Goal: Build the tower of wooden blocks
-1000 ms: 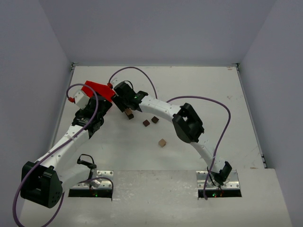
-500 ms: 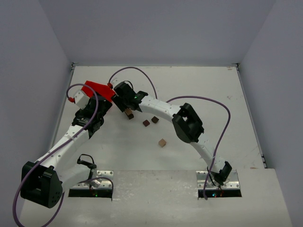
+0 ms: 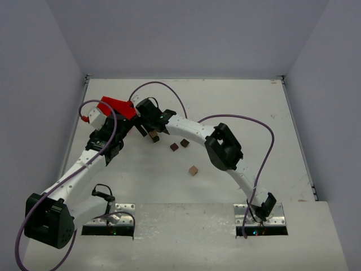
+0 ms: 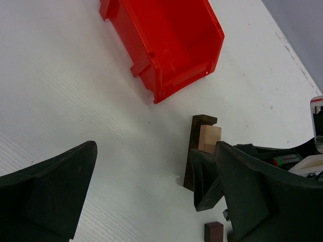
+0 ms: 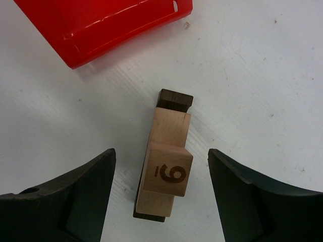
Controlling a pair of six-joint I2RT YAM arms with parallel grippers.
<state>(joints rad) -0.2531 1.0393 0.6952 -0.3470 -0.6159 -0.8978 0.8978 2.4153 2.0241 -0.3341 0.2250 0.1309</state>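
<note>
Hovering right over the wood block tower (image 5: 166,156), the right fingers (image 5: 65,201) are standing apart, one on each side of the stack. Bare white desk (image 3: 237,101) is showing in both gaps, so they are touching nothing and gripping nothing. The tower is sitting on the far left part of the desk, just beside the red bin (image 5: 101,25) but apart from it, with a strip of desk between them. Looking down on it, dark brown wood is peeking out at both ends from under tan wood, and a tan cube burnt with a "6" is resting topmost.

The left fingers (image 4: 45,191) are spreading as wide as they go, hanging high over the desk and facing the bin's open mouth, with nothing between them. The tower is showing just beyond the right-hand one of them.

Three loose cubes are lying on the desk nearer the arm bases and to the right of the tower: two dark ones (image 3: 174,147) (image 3: 184,143) close together, and a tan one (image 3: 193,170) farther off, well apart from the stack.
</note>
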